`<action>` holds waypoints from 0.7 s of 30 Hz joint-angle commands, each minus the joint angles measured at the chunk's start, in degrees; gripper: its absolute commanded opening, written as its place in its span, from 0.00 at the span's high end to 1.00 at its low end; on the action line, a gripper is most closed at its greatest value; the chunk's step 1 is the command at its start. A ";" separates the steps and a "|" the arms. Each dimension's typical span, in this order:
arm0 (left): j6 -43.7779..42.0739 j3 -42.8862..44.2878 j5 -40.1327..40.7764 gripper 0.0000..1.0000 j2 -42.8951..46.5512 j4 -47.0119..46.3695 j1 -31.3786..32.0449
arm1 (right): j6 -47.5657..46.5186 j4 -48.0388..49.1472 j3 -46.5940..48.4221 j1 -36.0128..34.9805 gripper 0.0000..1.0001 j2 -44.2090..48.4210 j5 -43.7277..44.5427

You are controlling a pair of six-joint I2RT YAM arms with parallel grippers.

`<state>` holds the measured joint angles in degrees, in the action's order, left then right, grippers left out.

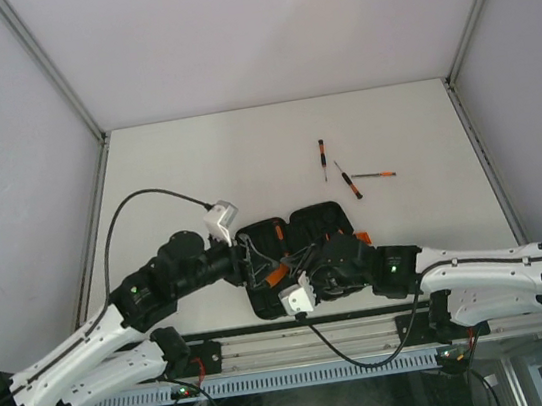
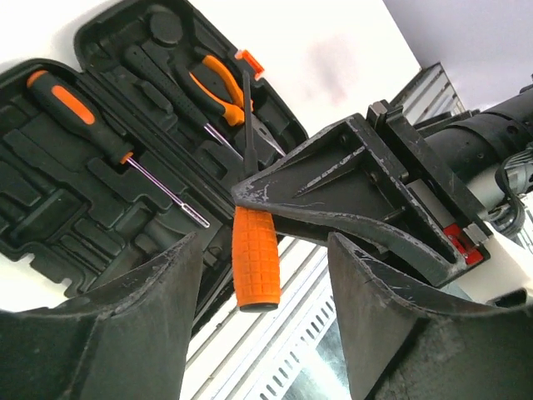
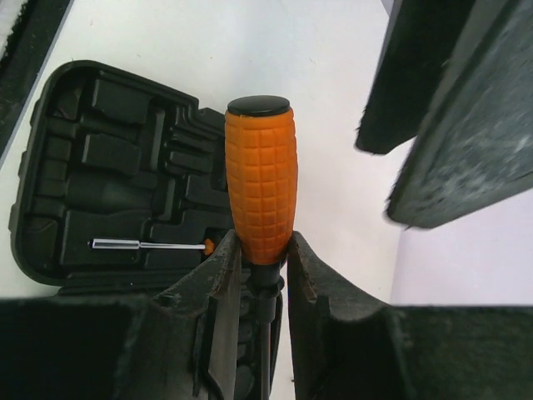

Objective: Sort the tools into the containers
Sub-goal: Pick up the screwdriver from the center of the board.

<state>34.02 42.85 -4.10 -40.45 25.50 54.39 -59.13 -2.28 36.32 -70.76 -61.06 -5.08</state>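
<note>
Orange, grid-moulded grip material marks the held screwdriver [image 3: 260,179], which is clamped by the right gripper [image 3: 264,250] at the black collar just under the handle, with the handle standing out past the fingertips. It is carried in the air over the near edge of the tool case [image 1: 324,218], which lies open and flat on the table [image 1: 244,156].

The left gripper [image 2: 262,250] is held with its fingers well apart. In its own wrist view the handle appears in the gap between them, butt end toward the palm, touched by neither finger. The tool's long axis runs roughly along the reach of those fingers, and the shaft points away toward the case and its orange latch [image 2: 250,60]. From the right wrist view both left fingers are seen off to one side of the handle, so it cannot be told whether the handle is truly between them or only lined up with the gap. A handover is judged to be the step in hand, and it turns on that alignment being settled before the left fingers are closed.

Inside the case, orange-handled pliers [image 2: 212,83] and a stowed screwdriver [image 2: 75,108] are already seated in moulded slots, with other slots left bare. Three loose screwdrivers [image 1: 349,184] lie on the table beyond the far side of the case, well apart from both arms. The right fingers, close beside the left ones, are judged the main obstruction to a clean grasp
</note>
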 commanded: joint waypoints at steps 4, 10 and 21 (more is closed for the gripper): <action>-1.49 -0.87 -3.27 0.38 -2.79 -3.46 1.05 | -3.23 5.65 3.11 -0.61 1.00 -0.57 3.37; -2.96 -2.11 -5.46 0.40 -3.19 -3.17 1.07 | -4.00 5.49 3.35 -0.71 1.00 -0.03 4.46; -5.43 -1.83 -6.57 0.58 -6.50 -1.68 1.06 | -6.36 4.00 3.90 -0.69 1.00 -0.42 5.53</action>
<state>30.63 41.01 -9.69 -46.76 24.67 55.16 -63.90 -0.30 37.28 -70.98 -61.93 -0.25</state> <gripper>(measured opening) 0.460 0.231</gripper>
